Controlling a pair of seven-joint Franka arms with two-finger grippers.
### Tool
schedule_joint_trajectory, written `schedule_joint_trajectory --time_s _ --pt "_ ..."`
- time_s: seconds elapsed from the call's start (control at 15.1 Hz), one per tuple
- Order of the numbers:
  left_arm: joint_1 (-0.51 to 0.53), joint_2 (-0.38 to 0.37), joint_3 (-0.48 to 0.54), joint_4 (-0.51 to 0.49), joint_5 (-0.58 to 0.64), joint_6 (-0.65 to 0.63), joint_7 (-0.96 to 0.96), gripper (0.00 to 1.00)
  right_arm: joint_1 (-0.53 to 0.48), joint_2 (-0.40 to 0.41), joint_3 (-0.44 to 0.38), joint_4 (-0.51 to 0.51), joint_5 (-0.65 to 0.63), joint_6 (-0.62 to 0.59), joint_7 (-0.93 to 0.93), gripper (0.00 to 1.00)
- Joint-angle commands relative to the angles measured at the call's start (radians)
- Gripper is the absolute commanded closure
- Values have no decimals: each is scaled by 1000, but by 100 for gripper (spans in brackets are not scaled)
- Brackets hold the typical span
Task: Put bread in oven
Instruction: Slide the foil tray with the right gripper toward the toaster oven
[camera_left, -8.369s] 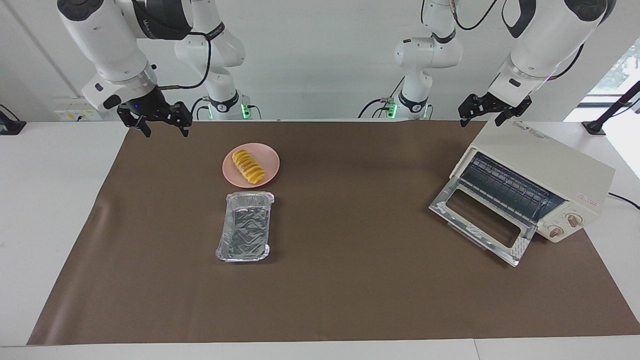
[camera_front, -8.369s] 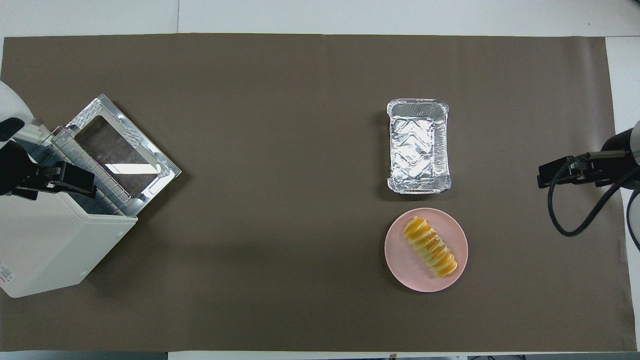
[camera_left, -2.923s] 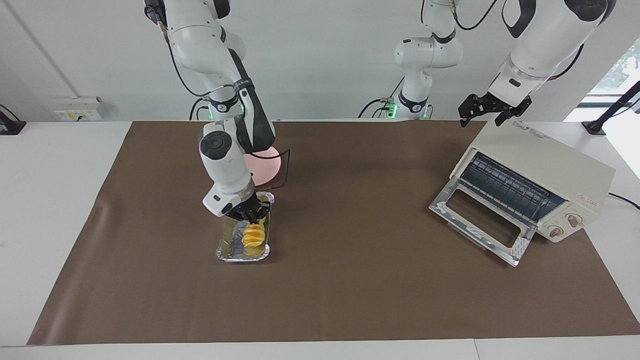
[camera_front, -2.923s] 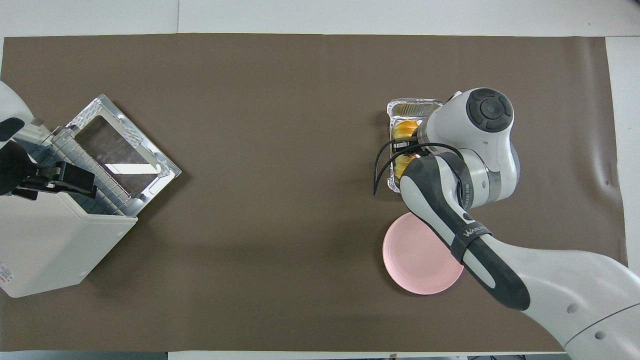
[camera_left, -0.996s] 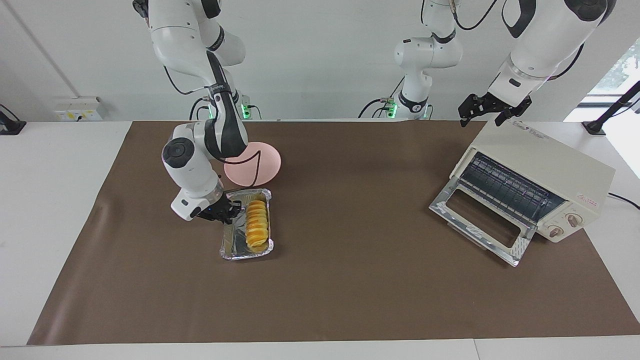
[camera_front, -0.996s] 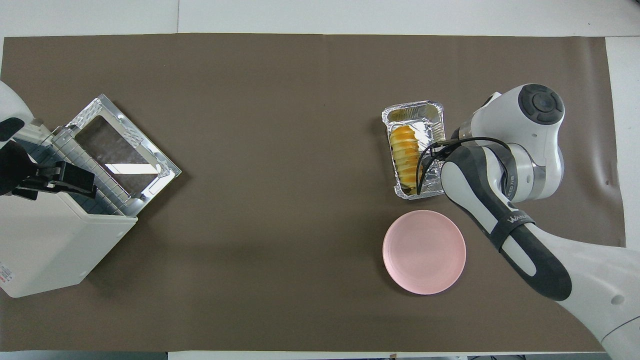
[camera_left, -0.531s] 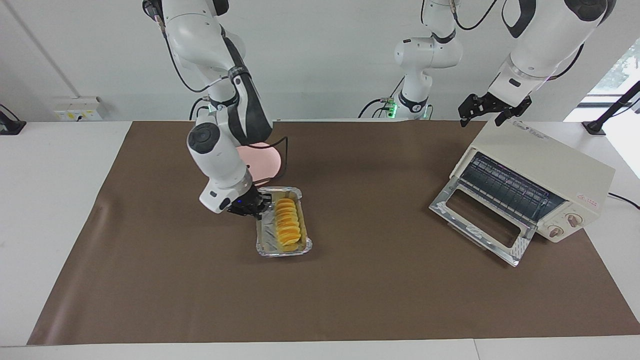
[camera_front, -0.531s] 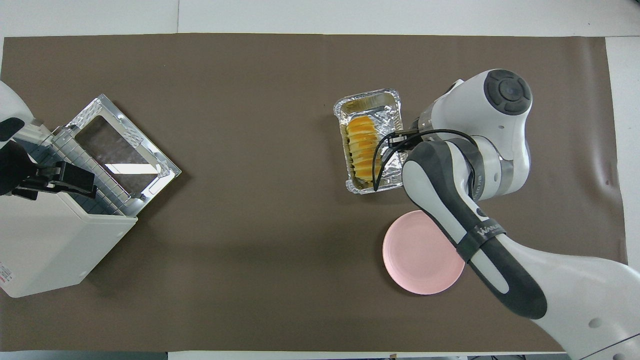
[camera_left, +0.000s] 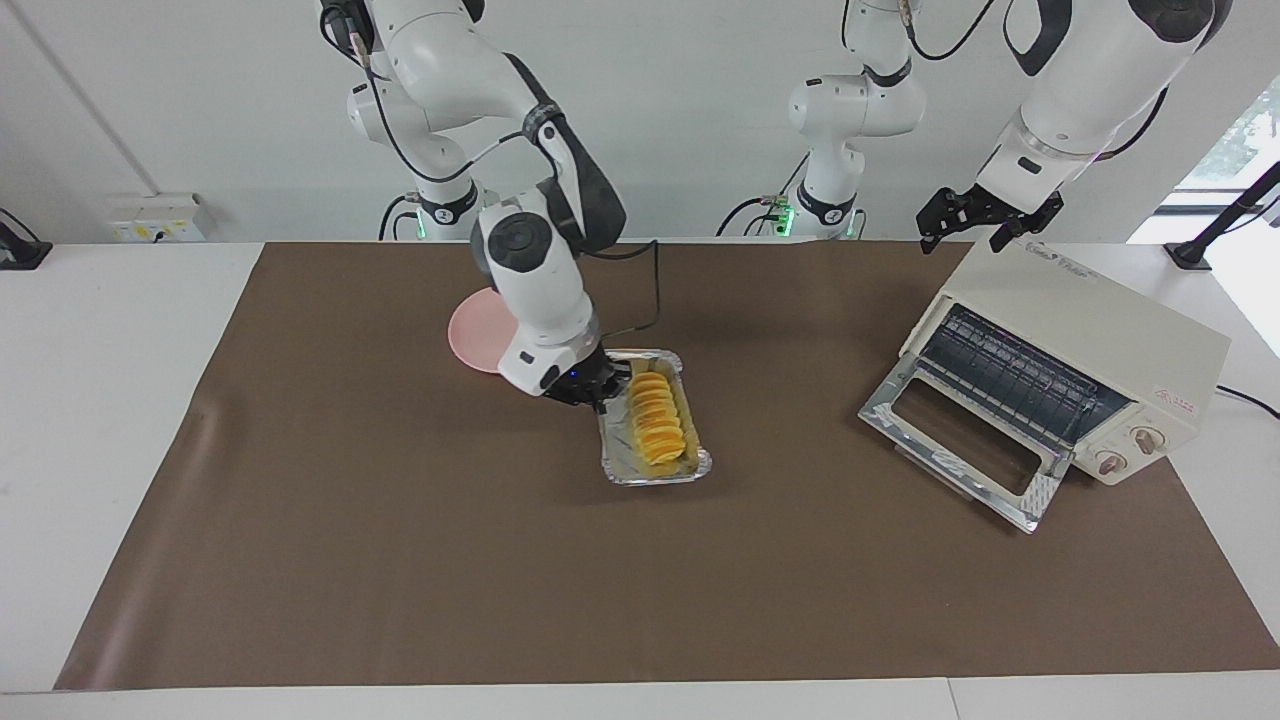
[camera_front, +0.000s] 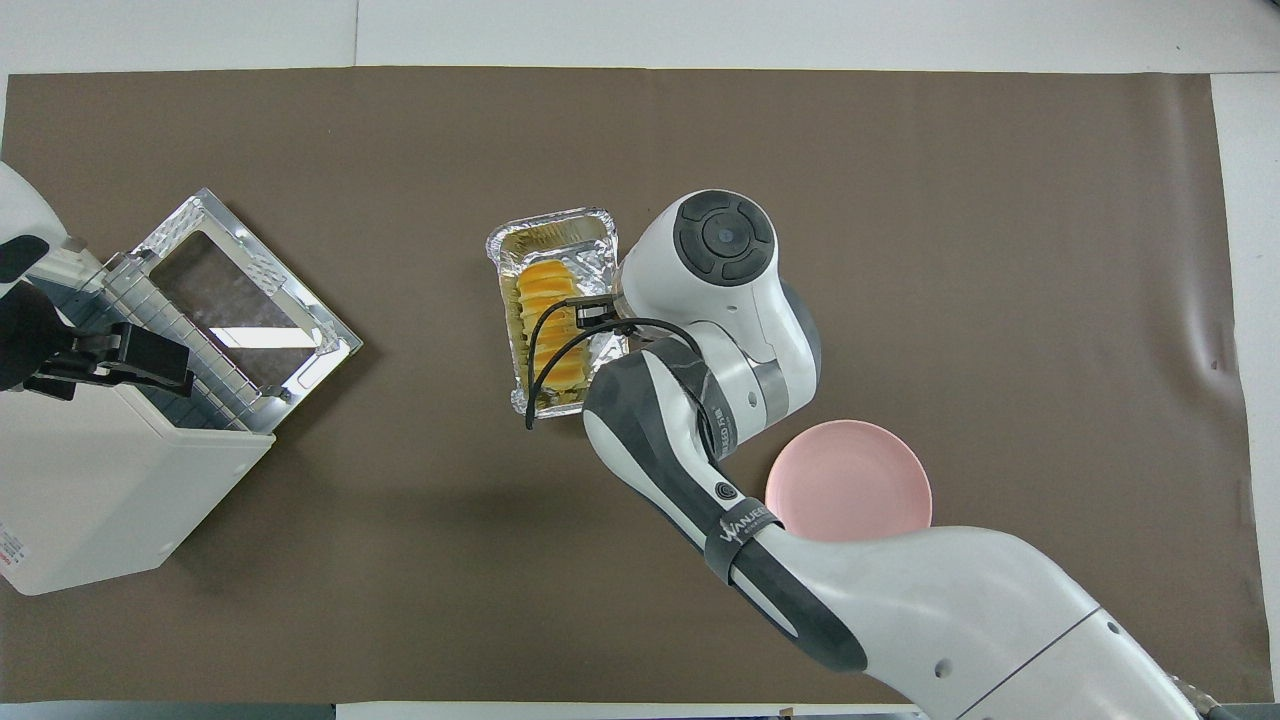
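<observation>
The right arm's dark band reads "WANJEE", or close to it; red print on the oven (camera_left: 1085, 345) is illegible. The ridged golden bread (camera_left: 660, 420) lies in a crinkled foil tray (camera_left: 655, 473) mid-mat. The right gripper (camera_left: 590, 392) is clamped on the tray's rim. The left gripper (camera_left: 985, 225) waits spread over the boxy cream oven, far from a round pink plate (camera_front: 850, 490).

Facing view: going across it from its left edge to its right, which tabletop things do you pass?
Pink plate → foil tray holding the bread, gripped by the right gripper → open oven, left gripper waiting over it.
</observation>
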Motion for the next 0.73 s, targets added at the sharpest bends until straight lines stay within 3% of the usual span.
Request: schedule_joint_trajectory --time_s 0.0,0.13,0.2,0.27,0.33,0.66 --pt "11 -30 -1 -35 -16 22 8 0 -2 25 -3 -1 -1 45 5 100" --pt "11 -30 -1 -35 -16 22 8 0 2 26 -5 -9 -1 36 8 100" --pt "11 -30 -1 -35 -16 22 8 0 0 23 -5 -6 -4 10 19 91" --pt "11 -30 -1 -35 -16 22 8 0 0 22 -9 6 -10 -28 22 42" --pt "11 -30 -1 -35 -16 22 8 0 -1 13 -11 8 -32 -44 20 0" --pt "13 -30 -1 -37 -16 16 9 0 -75 -160 -29 32 -72 -214 2 0"
